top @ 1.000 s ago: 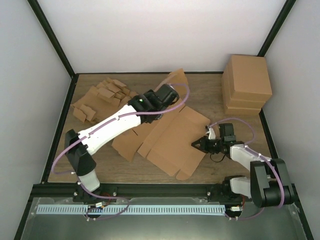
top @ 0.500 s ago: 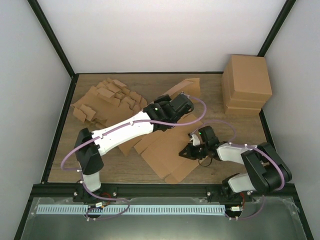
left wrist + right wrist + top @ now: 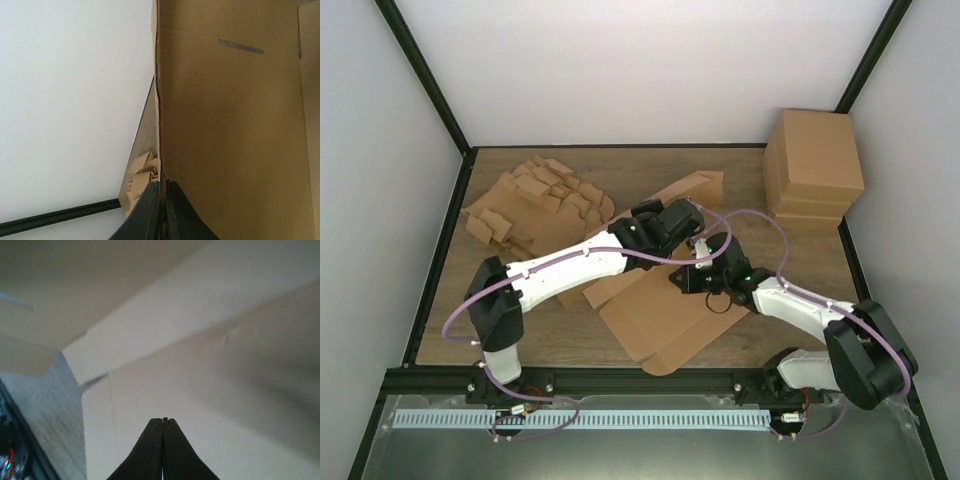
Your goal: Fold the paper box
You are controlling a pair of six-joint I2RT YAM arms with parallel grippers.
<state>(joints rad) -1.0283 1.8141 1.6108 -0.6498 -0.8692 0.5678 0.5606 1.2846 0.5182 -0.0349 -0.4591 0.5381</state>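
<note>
My left jaws are clenched on the thin edge of the plain brown die-cut corrugated cardboard mailer box (image 3: 650, 320). It lies mostly flat in the middle of the wooden desk (image 3: 620, 165), with its far panel tipped up toward the far wall. My right jaws are pinched together with nothing between them, their tips hovering over the flat panel beside the crease. I judge this to be the first wall fold. Next, the left should swing its panel upright about the crease while the right pins the base down, gently enough not to tear the flap.
</note>
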